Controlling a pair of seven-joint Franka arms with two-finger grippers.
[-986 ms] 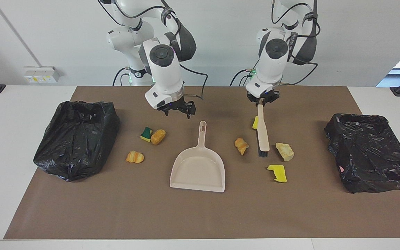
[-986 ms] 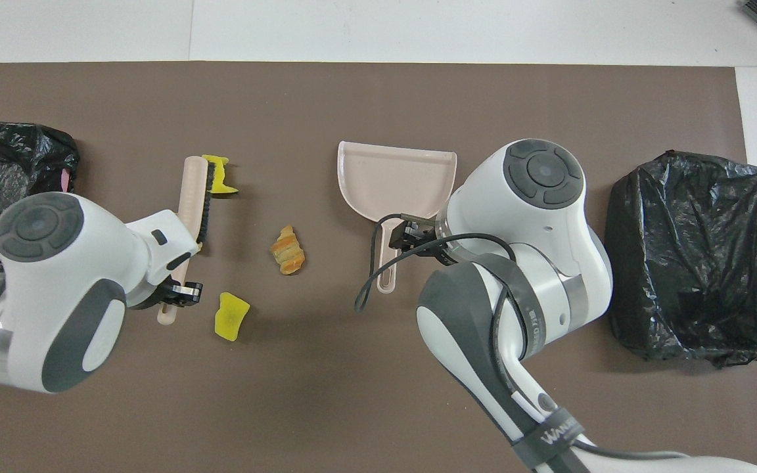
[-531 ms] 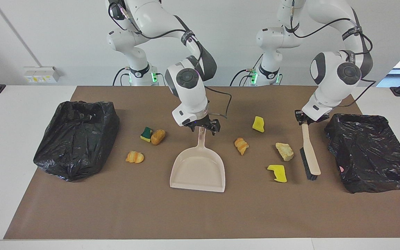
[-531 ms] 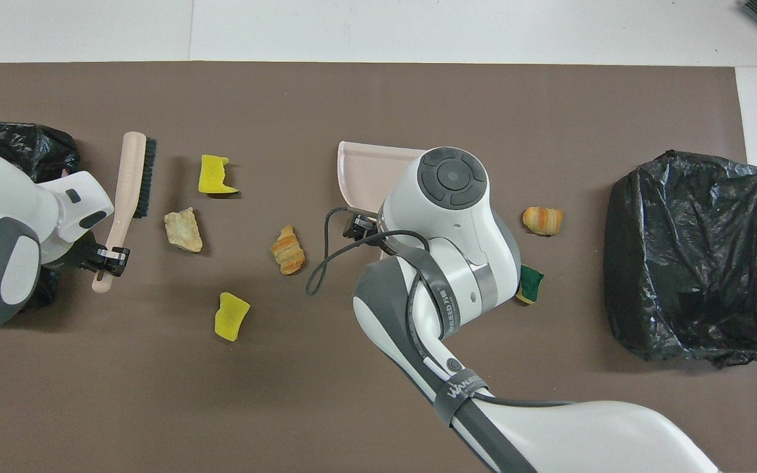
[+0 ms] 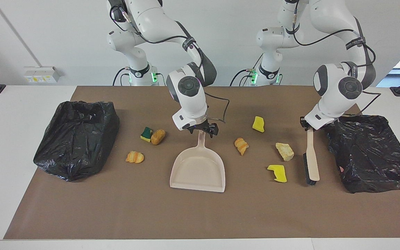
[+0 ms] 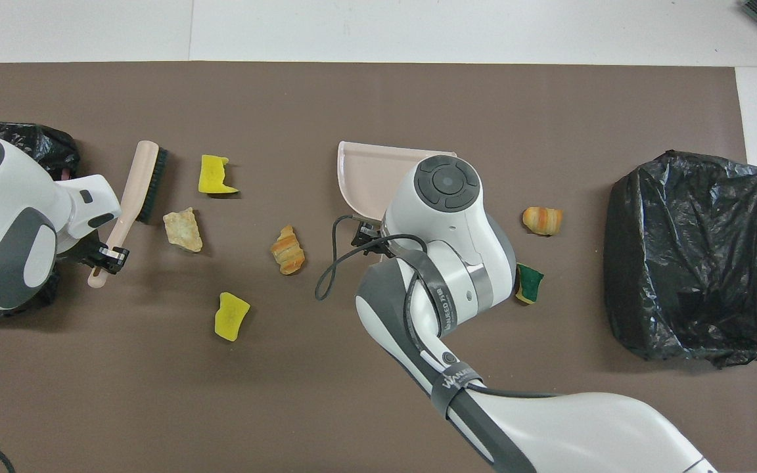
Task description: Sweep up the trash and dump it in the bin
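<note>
The left gripper point(image 5: 308, 126) is clamped on the brush point(image 5: 311, 159) handle, its bristles just beside the crusty lump point(image 5: 285, 151) and yellow sponge chunk point(image 5: 277, 173) toward the left arm's end, while the right gripper point(image 5: 203, 131) sits at the dustpan point(image 5: 198, 166) handle, its grip unclear.

Seven trash bits scattered flat on brown mat: green-and-yellow sponge point(image 5: 146, 134) touching bread roll point(image 5: 158, 136); croissant piece point(image 5: 134, 157); second croissant point(image 5: 241, 145); pale crusty lump point(image 5: 285, 151); two yellow sponge chunks point(image 5: 258, 124), well apart.
</note>
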